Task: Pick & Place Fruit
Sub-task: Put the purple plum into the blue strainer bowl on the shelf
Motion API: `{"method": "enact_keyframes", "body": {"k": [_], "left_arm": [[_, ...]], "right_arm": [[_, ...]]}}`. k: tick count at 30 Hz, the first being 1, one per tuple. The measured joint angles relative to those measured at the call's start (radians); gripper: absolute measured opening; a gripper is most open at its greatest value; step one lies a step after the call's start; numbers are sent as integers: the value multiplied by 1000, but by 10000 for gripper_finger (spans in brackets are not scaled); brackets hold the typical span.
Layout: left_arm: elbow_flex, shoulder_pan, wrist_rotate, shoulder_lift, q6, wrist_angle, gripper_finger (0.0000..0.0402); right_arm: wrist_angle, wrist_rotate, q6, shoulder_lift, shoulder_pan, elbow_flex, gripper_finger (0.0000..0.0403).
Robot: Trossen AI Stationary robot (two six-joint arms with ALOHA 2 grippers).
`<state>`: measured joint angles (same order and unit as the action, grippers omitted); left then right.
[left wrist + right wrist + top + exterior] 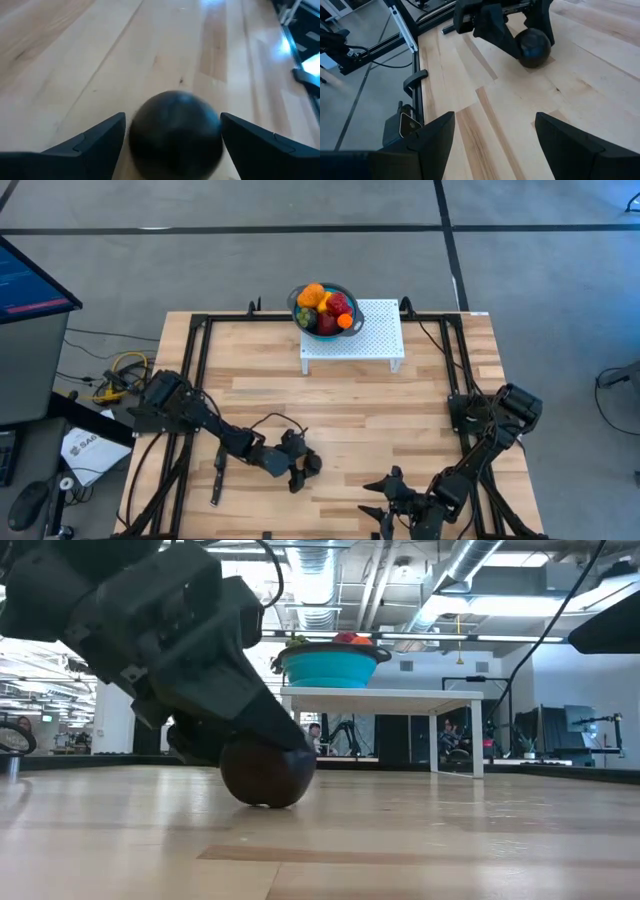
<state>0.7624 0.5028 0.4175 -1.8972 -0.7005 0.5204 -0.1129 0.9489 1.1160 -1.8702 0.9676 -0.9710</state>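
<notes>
A near-black round fruit [175, 132] rests by its underside on the wooden table near the front edge, also seen in the low view [266, 773] and the right wrist view [535, 46]. My left gripper [303, 465] is open and comes down over it, one finger on each side [172, 120]. My right gripper [380, 495] waits open at the near edge, to the right of the fruit [495, 117]. The other fruits, red, orange and yellow, are heaped in the blue bowl [296, 305]. My left gripper has its fingers [100, 137] close against both sides of the near-black fruit, slanting down from the table's left. A thin strip of wood shows beside one finger; whether either finger touches the fruit, I cannot tell. The fruit sits on the table.
The blue bowl [328, 667] stands on a white perforated stand [370, 335] at the table's far edge. A slim black knife [217, 478] lies near the front left, beside my left arm. Black frame rails run along both table sides. Bare wood lies between the fruit and the stand.
</notes>
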Motion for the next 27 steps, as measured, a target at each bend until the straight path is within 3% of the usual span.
{"method": "enact_keyframes", "body": {"k": [6,11,17,22,27], "left_arm": [[0,11,17,-1,-4,8,297],[0,30,56,-1,-4,20,258],[0,67,165,-2,75,117,241],[0,90,355,-2,287,316,262],[0,55,441,-2,683,635,256]], "right_arm": [[0,0,0,0,0,0,270],[1,0,-14,0,-9,0,270],[1,1,-30,0,-27,0,270],[8,2,-79,0,-61,0,270],[8,2,-146,0,-119,0,270]]}}
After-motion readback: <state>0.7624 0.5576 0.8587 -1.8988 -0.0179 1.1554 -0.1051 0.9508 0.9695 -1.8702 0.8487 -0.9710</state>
